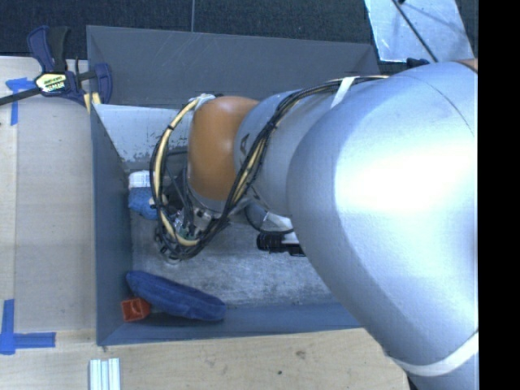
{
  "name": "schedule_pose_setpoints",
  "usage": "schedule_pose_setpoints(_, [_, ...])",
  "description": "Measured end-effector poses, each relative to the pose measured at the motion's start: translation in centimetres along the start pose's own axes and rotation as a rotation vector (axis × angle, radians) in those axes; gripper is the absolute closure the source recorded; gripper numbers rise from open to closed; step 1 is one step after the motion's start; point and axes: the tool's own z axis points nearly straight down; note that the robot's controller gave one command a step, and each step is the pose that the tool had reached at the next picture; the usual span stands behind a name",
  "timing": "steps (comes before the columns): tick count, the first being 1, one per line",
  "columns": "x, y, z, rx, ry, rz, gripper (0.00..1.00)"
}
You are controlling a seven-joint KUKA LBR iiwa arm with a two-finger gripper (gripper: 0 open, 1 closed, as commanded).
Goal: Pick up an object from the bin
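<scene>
Seeing a small blue and white thing (142, 200) lying by the left wall of the bin (110, 242), about midway along it. Finding the gripper (173, 246) just to its right, hanging low over the grey floor, wrapped in yellow and black cables (166, 161) under an orange cover (215, 149). Not managing to tell whether wide or narrow, nor whether holding anything, with the tip lost among those cables. Noticing a long dark blue thing (175, 295) lying along the wall at the view's bottom, below the gripper and apart from it, touching a small red block (135, 308) at its left end. Spotting a black thing (279, 243) further right, partly tucking under the big grey arm (390, 201).
</scene>
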Motion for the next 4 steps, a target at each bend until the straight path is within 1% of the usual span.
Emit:
schedule_pose_setpoints(1, [-0.3, 0.0, -1.3, 0.007, -0.01, -0.002, 1.0])
schedule_pose_setpoints(2, [-0.4, 0.0, -7.7, 0.011, -0.004, -0.005, 1.0])
schedule_pose_setpoints(3, [-0.3, -0.1, -8.1, 0.015, -0.003, -0.009, 1.0])
schedule_pose_setpoints(4, [-0.3, -0.2, -8.9, 0.014, -0.004, -0.013, 1.0])
